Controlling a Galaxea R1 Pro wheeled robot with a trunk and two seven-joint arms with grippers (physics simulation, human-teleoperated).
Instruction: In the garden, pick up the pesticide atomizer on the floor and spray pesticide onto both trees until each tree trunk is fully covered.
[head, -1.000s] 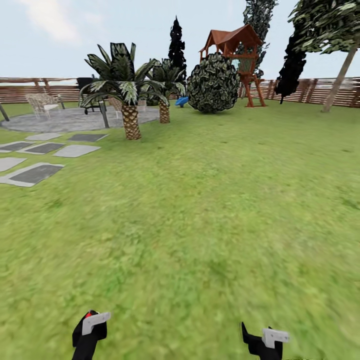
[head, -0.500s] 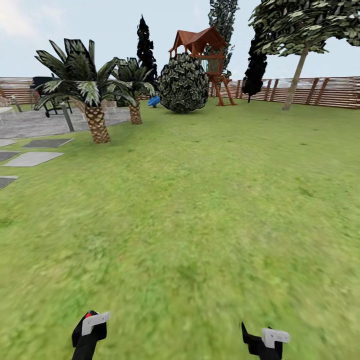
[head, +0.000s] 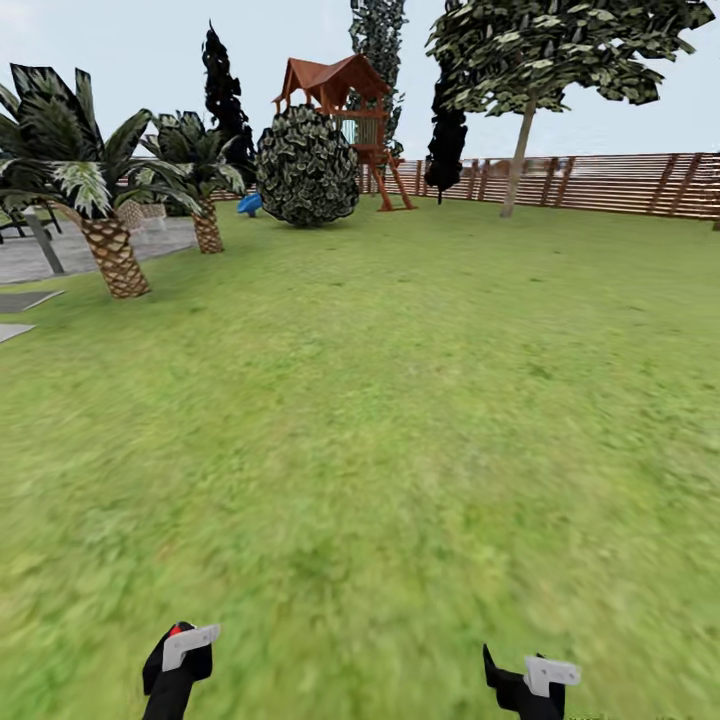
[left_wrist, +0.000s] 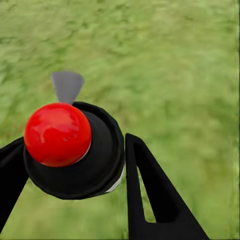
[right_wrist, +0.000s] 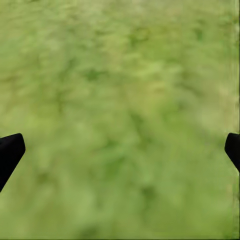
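Lawn (head: 400, 400) ahead; left end effector (left_wrist: 75, 155) grips atomizer (left_wrist: 70, 150) (red-knobbed).

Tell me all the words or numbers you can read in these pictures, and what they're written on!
There are none to read.
The atomizer in the left gripper, with its red top, shows no label.
The wooden fence and the playhouse carry no sign or lettering.

Both my arms low in front, 2 grippers near my body.
My left gripper (left_wrist: 70, 165) has its fingers closed around the atomizer (left_wrist: 75, 150); my right gripper (right_wrist: 120, 150) hangs with fingers spread wide, holding nothing.
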